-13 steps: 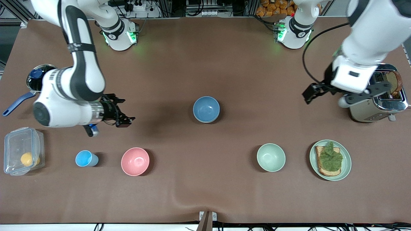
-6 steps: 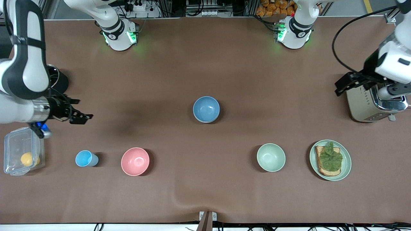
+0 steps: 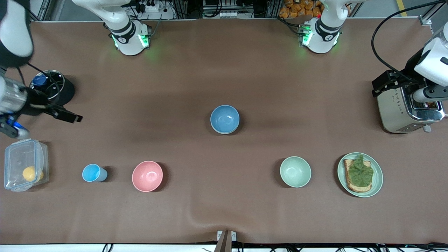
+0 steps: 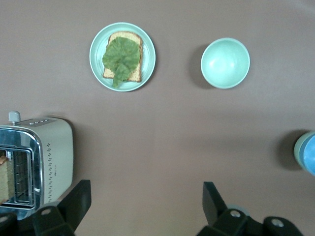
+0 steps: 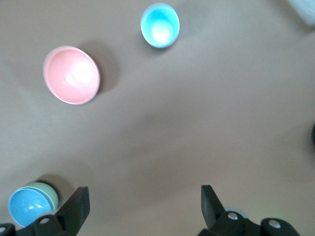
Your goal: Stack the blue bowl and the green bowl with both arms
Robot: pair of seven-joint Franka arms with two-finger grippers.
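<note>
The blue bowl sits at the middle of the table, nested inside the sage-green bowl, whose rim shows around it in the right wrist view. The blue bowl also shows there, and at the edge of the left wrist view. My left gripper hangs open and empty over the table beside the toaster; its jaws stand wide apart. My right gripper is open and empty over the right arm's end of the table, with bare cloth between its jaws.
A pale mint bowl, a plate with toast and lettuce, and a toaster are toward the left arm's end. A pink bowl, light-blue cup, clear box and black pot are toward the right arm's end.
Both arms have drawn back from the middle toward their own ends of the table. The right gripper passed outward over the cloth; the left rose beside the toaster. The bowls have not moved.
</note>
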